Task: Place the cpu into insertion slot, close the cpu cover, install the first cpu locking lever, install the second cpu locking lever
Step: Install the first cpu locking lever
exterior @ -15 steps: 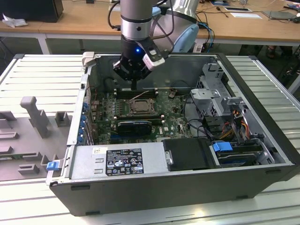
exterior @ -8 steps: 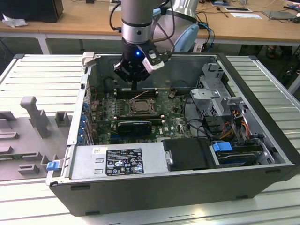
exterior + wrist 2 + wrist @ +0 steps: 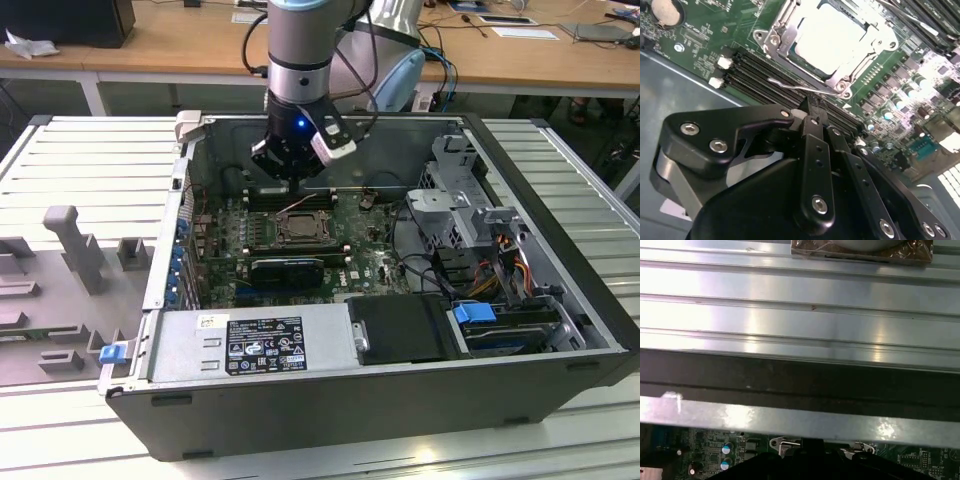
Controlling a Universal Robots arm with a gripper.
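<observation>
CPU (image 3: pixel 829 37) already sits in the socket, cover (image 3: pixel 790 30) down. Hand (image 3: pixel 812 107) hangs just beside it, fingers pressed together at the loose locking lever (image 3: pixel 800 87).

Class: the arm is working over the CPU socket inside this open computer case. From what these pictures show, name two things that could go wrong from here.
1. In the second wrist view the tool sits right at a thin wire lever beside the cover. The lever could slip off the fingertips and spring away.
2. The memory slots run directly under the lever. A downward push that misses could strike them or the green board.
</observation>
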